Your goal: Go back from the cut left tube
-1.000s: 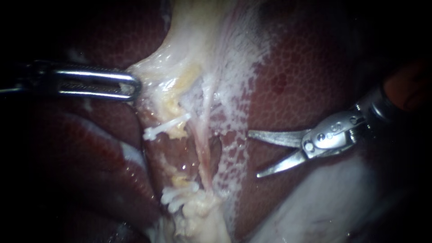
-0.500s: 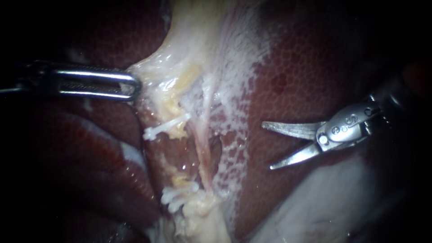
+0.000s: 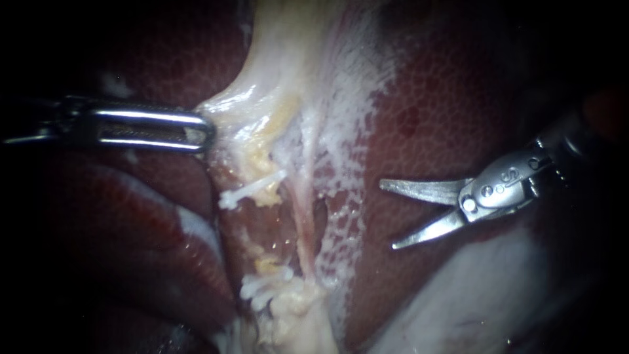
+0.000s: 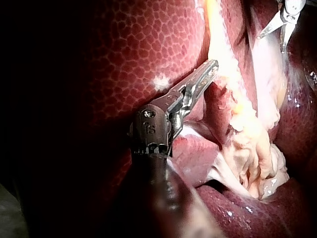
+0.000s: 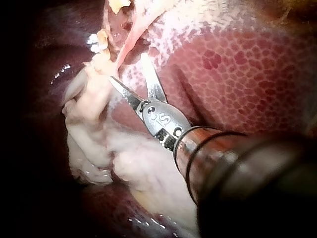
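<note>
Left instrument (image 3: pixel 200 130): coming in from 9 o'clock, its hand is clamping shut on the edge of the pale tissue band (image 3: pixel 262 105), both jaws biting it. It is probably drawing the band toward 9 o'clock so that the tubes are lying stretched and in sight.
Upper clip (image 3: pixel 251 189): lying crosswise at about 4 o'clock from that grip, sealing the upper stump.
Cut left tube (image 3: pixel 265 264): lying left of centre, running from 12 toward 6 o'clock. A gap is showing between the upper clip and the lower clips (image 3: pixel 262 288), so the ends are standing apart.
Uncut strand (image 3: pixel 300 216): running just beside the gap, on its 3 o'clock side, and looking whole.
Right instrument (image 3: pixel 390 216): coming in from 3 o'clock, its hand is standing open over bare liver (image 3: pixel 445 105), two slim curved blades spread and gripping nothing.
Tube relative to that hand: lying at the blades' 9 o'clock, well apart, with the strand and a lacy white patch (image 3: pixel 341 196) sitting between.
Judgement: the withdrawal is looking largely done. Any further travel should be heading toward 3 o'clock, with the blades riding clear of the liver's surface.
</note>
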{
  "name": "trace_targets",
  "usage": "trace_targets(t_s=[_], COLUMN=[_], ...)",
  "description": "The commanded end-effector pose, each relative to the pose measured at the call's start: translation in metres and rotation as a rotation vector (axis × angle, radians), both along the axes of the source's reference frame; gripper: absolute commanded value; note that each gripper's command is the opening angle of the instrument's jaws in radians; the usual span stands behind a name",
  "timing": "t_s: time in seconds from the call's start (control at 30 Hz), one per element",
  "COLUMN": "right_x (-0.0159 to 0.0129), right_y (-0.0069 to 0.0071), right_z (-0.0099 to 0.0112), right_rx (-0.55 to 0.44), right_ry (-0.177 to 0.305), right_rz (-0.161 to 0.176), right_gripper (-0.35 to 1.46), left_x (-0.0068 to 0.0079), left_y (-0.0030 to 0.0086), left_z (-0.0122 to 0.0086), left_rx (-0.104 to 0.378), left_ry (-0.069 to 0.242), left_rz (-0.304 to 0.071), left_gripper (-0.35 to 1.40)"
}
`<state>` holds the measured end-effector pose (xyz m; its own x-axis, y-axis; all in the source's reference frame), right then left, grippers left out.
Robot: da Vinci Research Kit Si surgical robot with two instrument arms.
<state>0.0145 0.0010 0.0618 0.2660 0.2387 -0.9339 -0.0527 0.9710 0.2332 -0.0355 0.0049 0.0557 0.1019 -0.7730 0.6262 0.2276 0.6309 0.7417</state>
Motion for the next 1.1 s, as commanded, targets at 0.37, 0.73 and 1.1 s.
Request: trace_targets(t_s=[0.37, 0.73, 1.1], right_x=[-0.0003, -0.0004, -0.0004], right_y=[0.0, 0.0, 0.0], right_z=[0.0, 0.0, 0.0], right_rx=[0.0, -0.006, -0.006], right_ry=[0.001, 0.001, 0.001], right_rz=[0.0, -0.002, -0.002], right_gripper=[1.43, 1.43, 1.43], left_x=[-0.0041, -0.0045, -0.0046], left_y=[-0.0026, -0.0029, -0.0029], left_z=[0.0035, 0.0037, 0.0037], left_rx=[0.03, 0.04, 0.04], left_ry=[-0.007, -0.007, -0.004], left_rz=[0.042, 0.044, 0.046], left_gripper=[-0.35, -0.35, -0.35])
